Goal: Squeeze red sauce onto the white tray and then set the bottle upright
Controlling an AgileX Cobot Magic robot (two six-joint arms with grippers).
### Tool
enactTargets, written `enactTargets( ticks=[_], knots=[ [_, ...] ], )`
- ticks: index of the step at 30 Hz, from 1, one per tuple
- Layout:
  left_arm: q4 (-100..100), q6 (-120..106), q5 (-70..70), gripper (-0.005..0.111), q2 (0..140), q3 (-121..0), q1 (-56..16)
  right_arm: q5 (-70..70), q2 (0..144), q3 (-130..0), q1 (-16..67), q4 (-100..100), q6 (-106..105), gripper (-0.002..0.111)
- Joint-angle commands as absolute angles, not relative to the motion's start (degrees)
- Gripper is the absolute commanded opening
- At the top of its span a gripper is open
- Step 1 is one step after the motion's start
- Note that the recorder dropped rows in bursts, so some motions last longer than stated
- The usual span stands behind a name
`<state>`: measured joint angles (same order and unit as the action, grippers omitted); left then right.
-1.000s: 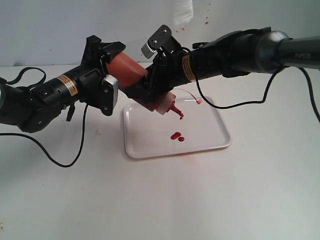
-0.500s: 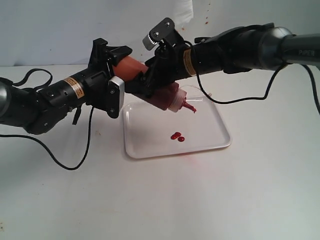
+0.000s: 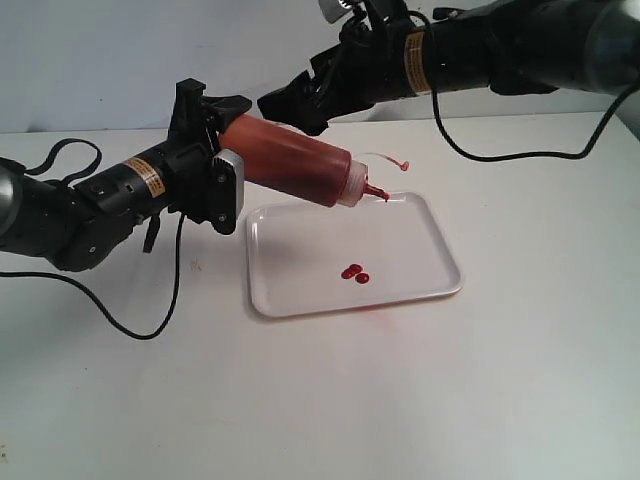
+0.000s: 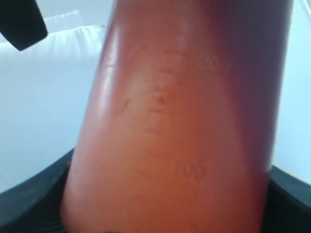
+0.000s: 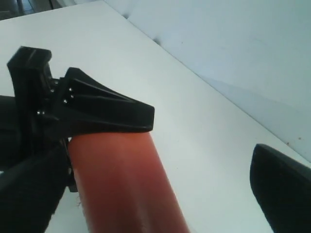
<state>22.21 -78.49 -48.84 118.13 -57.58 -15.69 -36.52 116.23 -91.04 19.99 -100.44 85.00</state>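
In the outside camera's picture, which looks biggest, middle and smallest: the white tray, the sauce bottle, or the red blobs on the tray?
1. white tray: takes up the most picture area.
2. bottle: clearly smaller, although it is held tilted above the tray and its base is partly hidden.
3. red sauce blobs: a tiny cluster on the tray.

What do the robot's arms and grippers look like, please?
The left arm and right arm are black tubes, each with a yellow label band near the wrist, trailing thin black cables. The left gripper has angular black fingers, one with a pale grey plate; the right gripper is black.
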Motion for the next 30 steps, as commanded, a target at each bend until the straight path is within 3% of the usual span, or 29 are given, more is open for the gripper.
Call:
enactTargets(
  ticks=[1,4,12,30],
  knots=[
    [18.94,-76.57,-52.22,0.0,117.43,-57.98,-15.92,-38.22,114.73,-91.46,18.35,-99.95,86.42,0.092],
    [18.01,-76.43,-52.22,0.0,117.43,-57.98,-15.92,-42.3,114.22,-91.46,15.4,-99.95,90.68,0.092],
    [13.94,-76.43,-54.32,0.0,117.43,-57.98,-15.92,-69.96,114.39,-89.5,3.83,-99.95,98.32,0.092],
    [12.6,-69.23,-60.94,0.0,117.43,-57.98,-15.92,-69.96,127.44,-76.42,1.79,-93.14,90.86,0.092]
  ],
)
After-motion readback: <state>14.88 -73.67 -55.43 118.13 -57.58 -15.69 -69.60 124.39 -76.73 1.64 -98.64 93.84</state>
